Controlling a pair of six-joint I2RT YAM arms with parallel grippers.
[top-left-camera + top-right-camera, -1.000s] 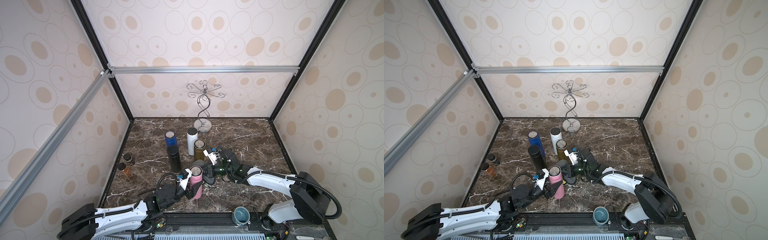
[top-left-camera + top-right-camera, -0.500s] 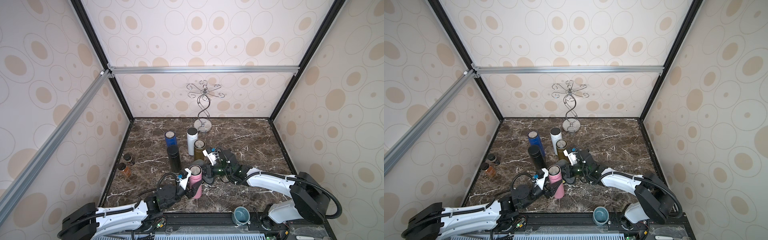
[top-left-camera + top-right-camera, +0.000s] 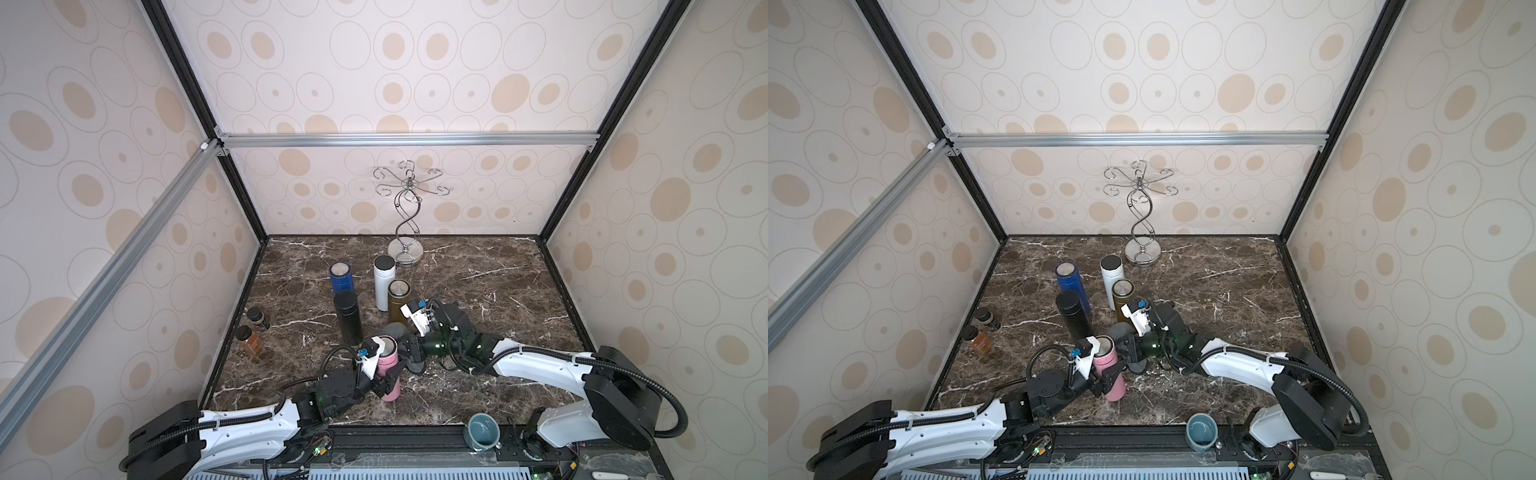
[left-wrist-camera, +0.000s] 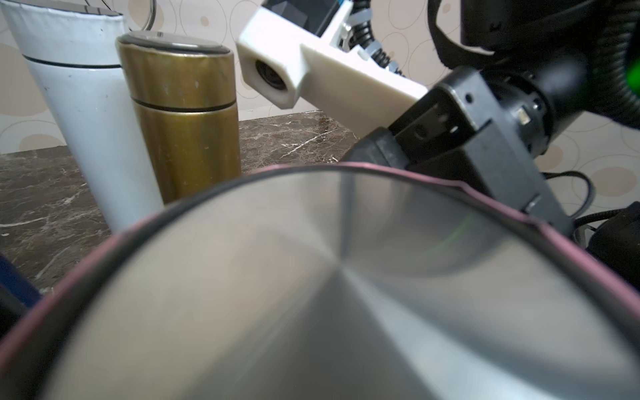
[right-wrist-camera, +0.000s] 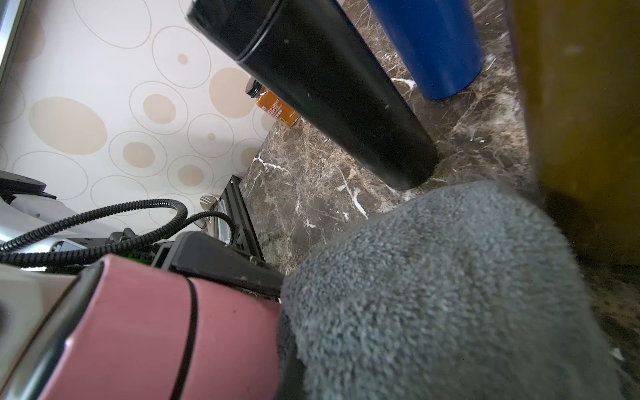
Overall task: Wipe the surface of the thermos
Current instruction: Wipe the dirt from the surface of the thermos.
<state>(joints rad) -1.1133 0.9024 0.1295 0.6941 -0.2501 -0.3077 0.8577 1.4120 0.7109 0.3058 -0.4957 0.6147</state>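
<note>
Pink thermos [image 4: 311, 294]: lid blurred, cut off at the frame edges. Grey cloth [image 5: 450, 294]: hides right gripper [image 3: 410, 353] tips, seemingly pinched on it

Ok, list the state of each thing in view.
pink thermos: upright, capped, gripped by left gripper.
grey cloth: bunched, held by right gripper, against pink thermos.
black thermos: upright, capped.
blue thermos: upright, capped.
white thermos: upright, capped.
gold thermos: upright, capped.
orange jar: upright, capped.
dark jar: upright, capped.
mug: upright.
</note>
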